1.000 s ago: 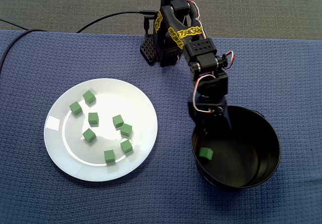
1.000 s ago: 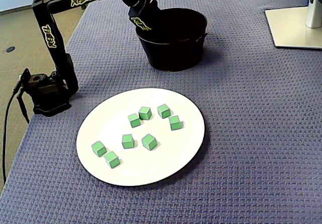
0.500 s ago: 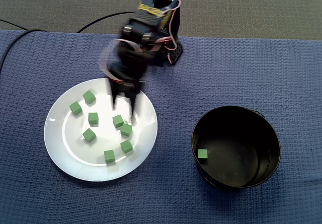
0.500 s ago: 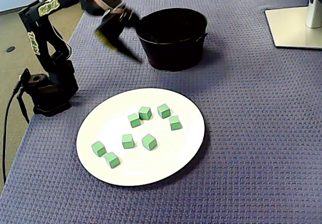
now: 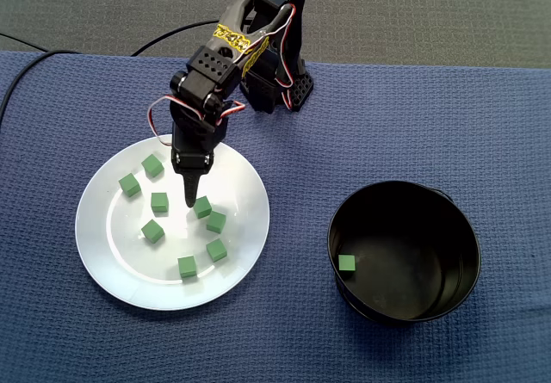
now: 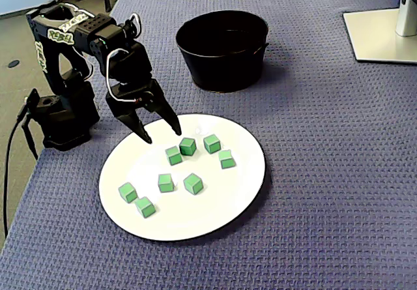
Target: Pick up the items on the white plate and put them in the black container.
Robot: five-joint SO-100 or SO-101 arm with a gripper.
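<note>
Blue woven cloth (image 5: 405, 116) covers the table; grey floor shows past its far edge in a fixed view. White plate (image 5: 120, 258) sits twd the cloth's left edge there, w/ eight green cubes (image 5: 159, 202) spread over it. Gripper (image 6: 163, 136) hangs over the plate's edge nearest the arm base, jaws apart, nothing btwn them, tips just beside the nearest cube (image 6: 187, 146). Black container (image 5: 405, 271) sits well apart, twd the right edge, w/ a lone cube (image 5: 346, 262) inside.

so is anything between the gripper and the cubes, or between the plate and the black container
Nothing visible. The open gripper hangs right by the nearest green cube; only bare cloth separates plate and black container.
</note>
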